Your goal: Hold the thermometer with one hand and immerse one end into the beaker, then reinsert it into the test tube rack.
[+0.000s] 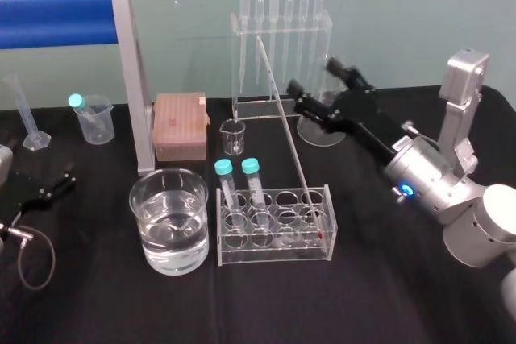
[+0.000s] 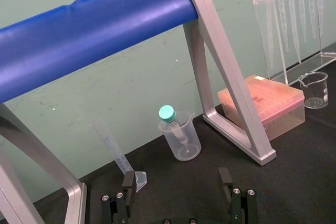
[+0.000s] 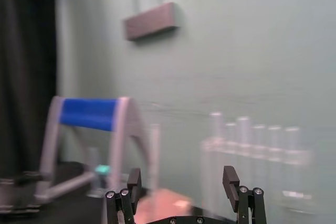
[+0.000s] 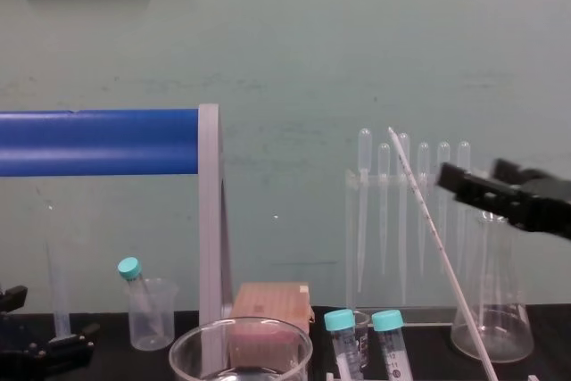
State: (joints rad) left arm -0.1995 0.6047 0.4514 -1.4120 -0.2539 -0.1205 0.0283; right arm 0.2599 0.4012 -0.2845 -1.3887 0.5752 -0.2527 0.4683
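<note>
The thermometer (image 1: 286, 126) stands tilted in the test tube rack (image 1: 274, 257), its lower end in a hole at the rack's right and its top leaning back and left. In the chest view the thermometer (image 4: 437, 238) slants in front of the pipettes. My right gripper (image 1: 310, 74) hangs open just right of the rod's upper part, apart from it; the right gripper (image 3: 182, 177) has nothing between its fingers. The beaker (image 1: 169, 191), part full of water, stands left of the rack. Over at the table's left edge my left gripper (image 2: 177, 179) rests open.
Two teal-capped tubes (image 1: 238, 179) stand in the rack's left holes. Behind are a pipette stand (image 1: 278, 38), a conical flask (image 1: 322, 130), a small glass beaker (image 1: 233, 136) and a pink tip box (image 1: 179, 125). A blue-barred metal frame (image 1: 133, 78) and a plastic beaker (image 1: 95, 118) stand at the left.
</note>
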